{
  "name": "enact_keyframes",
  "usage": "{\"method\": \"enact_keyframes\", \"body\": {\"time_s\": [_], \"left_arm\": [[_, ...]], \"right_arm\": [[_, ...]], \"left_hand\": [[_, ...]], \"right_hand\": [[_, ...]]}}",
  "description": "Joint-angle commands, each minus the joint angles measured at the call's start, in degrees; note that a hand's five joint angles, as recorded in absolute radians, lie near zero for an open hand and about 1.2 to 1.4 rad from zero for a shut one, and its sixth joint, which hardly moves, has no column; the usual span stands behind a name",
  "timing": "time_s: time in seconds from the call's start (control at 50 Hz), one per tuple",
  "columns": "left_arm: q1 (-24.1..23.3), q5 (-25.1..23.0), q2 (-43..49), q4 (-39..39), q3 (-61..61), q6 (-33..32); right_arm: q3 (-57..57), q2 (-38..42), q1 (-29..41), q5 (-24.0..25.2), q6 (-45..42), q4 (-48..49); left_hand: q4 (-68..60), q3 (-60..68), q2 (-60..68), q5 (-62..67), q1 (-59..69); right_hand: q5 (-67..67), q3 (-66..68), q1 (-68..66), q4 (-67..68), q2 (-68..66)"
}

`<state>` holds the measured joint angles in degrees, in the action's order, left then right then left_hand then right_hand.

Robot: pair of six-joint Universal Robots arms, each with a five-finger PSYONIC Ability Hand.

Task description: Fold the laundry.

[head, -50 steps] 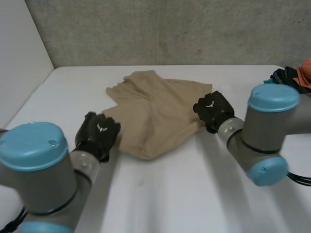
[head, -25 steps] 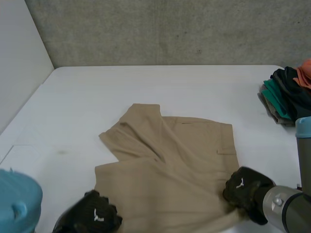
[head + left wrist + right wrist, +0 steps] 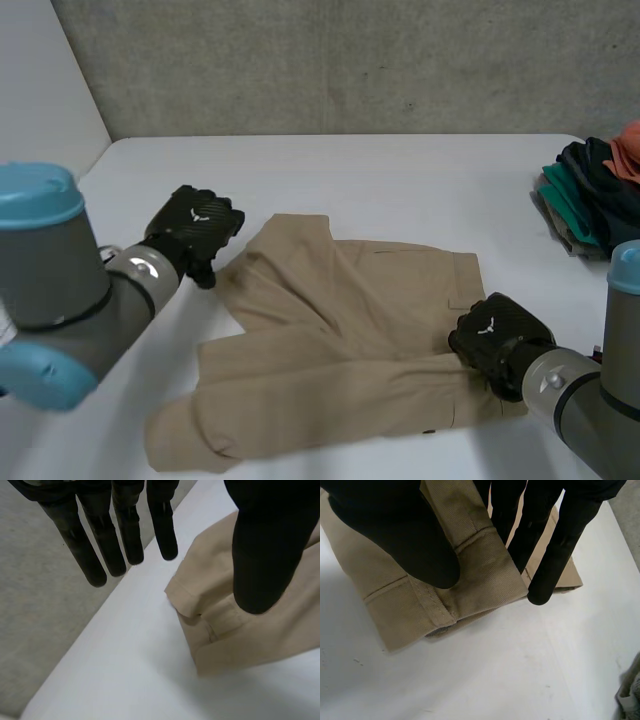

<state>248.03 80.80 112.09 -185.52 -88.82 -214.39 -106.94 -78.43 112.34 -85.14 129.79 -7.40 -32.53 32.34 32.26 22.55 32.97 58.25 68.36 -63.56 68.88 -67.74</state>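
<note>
Tan shorts [image 3: 340,340] lie spread on the white table [image 3: 400,180], with their near edge rolled over into a loose fold. My left hand [image 3: 195,228] hovers at the shorts' far left corner. In the left wrist view its fingers [image 3: 100,550] are straight and apart from the thumb, holding nothing, and the corner of the shorts [image 3: 220,625] lies below the thumb. My right hand [image 3: 495,338] sits on the right edge of the shorts. In the right wrist view its thumb [image 3: 395,535] presses a seamed band of the tan shorts [image 3: 385,610] against the fingers behind it.
A stack of folded clothes [image 3: 590,200] in green, dark and orange sits at the table's far right edge. A pale wall [image 3: 40,150] runs along the left side and a grey wall stands behind. Bare table lies beyond the shorts.
Both hands drew the shorts toward the near edge. The left hand then let go, opened and moved to the far left corner. The right hand keeps its grip.
</note>
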Motion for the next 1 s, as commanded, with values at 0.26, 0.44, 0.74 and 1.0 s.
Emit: {"method": "enact_keyframes", "body": {"time_s": [0.26,0.44,0.74,1.0], "left_arm": [[2.4,-9.3,22.7,-0.2,16.5,2.5],[1.8,-9.1,24.7,-2.5,17.3,2.5],[0.8,-1.3,11.8,-3.1,5.7,2.0],[1.8,7.5,5.9,-3.5,-2.3,-0.1]], "right_arm": [[-1.3,2.4,-0.3,-0.4,0.0,2.7],[-2.0,2.5,-0.4,-0.4,0.0,3.0],[-2.4,2.4,-0.5,-0.5,0.5,4.9],[-2.0,0.9,0.0,-0.6,5.8,4.2]], "left_hand": [[-13.8,14.0,14.1,13.8,13.4],[-40.9,41.1,41.1,40.8,40.4],[-47.5,47.7,47.7,47.4,47.0],[-47.5,47.7,47.7,47.4,47.0]], "right_hand": [[11.7,11.6,-16.4,11.1,-12.3],[11.7,11.6,-16.4,11.1,-12.3],[11.7,11.6,-16.4,11.1,-12.3],[11.7,11.6,-16.4,11.1,-12.3]]}}
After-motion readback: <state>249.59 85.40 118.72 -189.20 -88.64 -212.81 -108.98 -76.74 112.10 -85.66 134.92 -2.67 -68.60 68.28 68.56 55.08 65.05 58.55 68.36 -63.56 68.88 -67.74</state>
